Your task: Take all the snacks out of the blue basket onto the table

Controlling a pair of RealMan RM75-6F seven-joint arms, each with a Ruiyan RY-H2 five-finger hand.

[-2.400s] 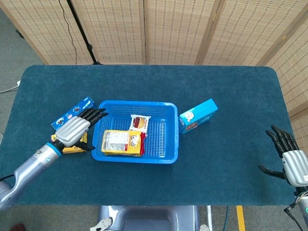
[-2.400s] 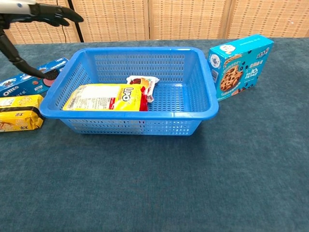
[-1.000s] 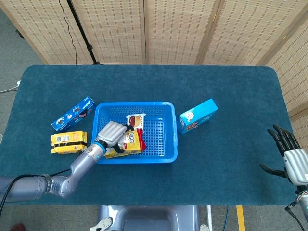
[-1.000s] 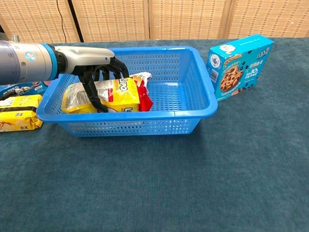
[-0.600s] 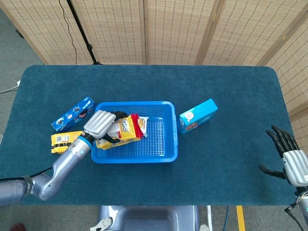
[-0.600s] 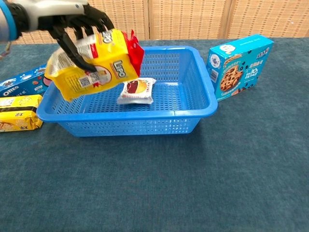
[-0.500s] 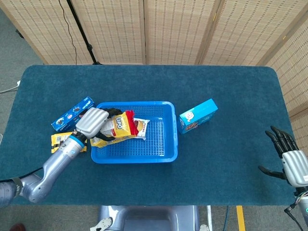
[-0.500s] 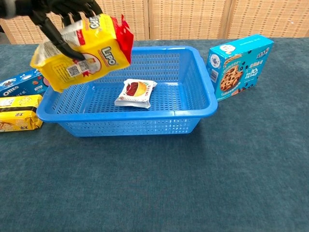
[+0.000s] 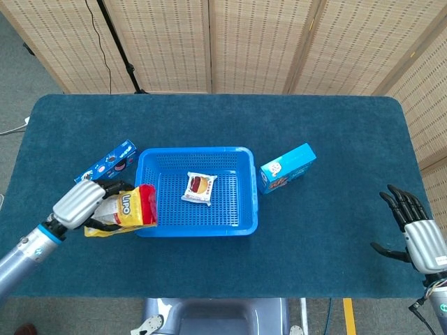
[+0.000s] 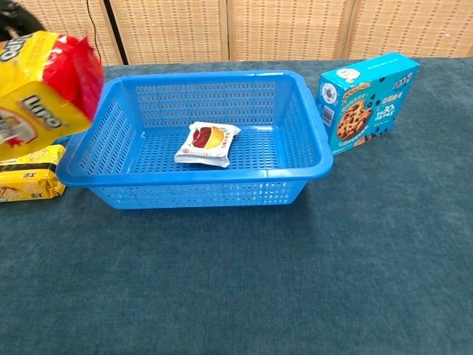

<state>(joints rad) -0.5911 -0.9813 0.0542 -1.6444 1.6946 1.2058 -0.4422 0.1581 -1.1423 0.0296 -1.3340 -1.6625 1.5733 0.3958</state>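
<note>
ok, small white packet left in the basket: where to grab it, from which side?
Judging by its pose, from straight above. The small white packet lies flat on the floor of the blue basket, clear of every wall, so a side approach would hit the rim. Pinch across its two long edges, slightly raised off the mesh. The left hand holds the yellow Lipo bag; the right hand is free.

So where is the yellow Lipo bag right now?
The yellow Lipo bag is held in the left hand, outside the blue basket's left wall in the head view, above the yellow packet on the table.
</note>
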